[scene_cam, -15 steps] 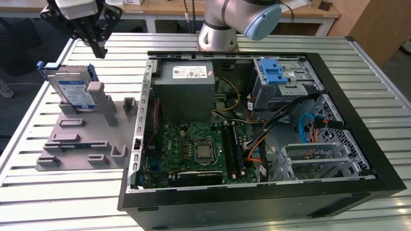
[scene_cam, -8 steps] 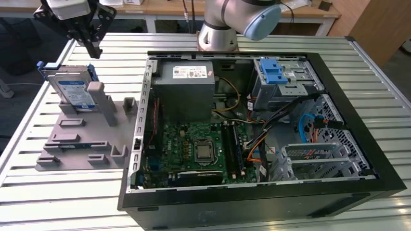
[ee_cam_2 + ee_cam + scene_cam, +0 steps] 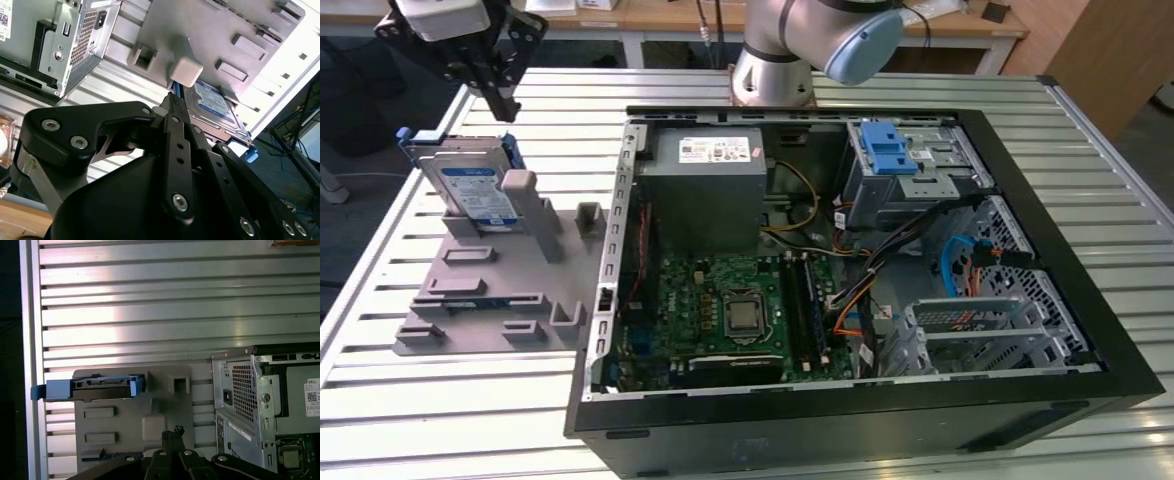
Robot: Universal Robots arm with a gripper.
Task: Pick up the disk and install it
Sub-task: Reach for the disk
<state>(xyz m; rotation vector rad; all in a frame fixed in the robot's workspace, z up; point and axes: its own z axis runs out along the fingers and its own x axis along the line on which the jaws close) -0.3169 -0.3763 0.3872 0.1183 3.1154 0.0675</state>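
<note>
"Pincer [image 3: 172, 101] pinched shut, gripping nothing. Where's the disk [image 3: 470, 185]?"

"Standing on edge at one end of the grey stand [image 3: 480, 300], thin top edge up, its long side running across the stand. Pincer hangs above the stand, clear of the disk. Stand's post [image 3: 520, 195] hides only a bit of the disk's edge."

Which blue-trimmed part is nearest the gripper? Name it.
The disk, upright on the grey stand by the gripper; the blue latch sits inside the case.

Free above disk [image 3: 460, 190]; grey post [image 3: 520, 205] just beside it
</note>
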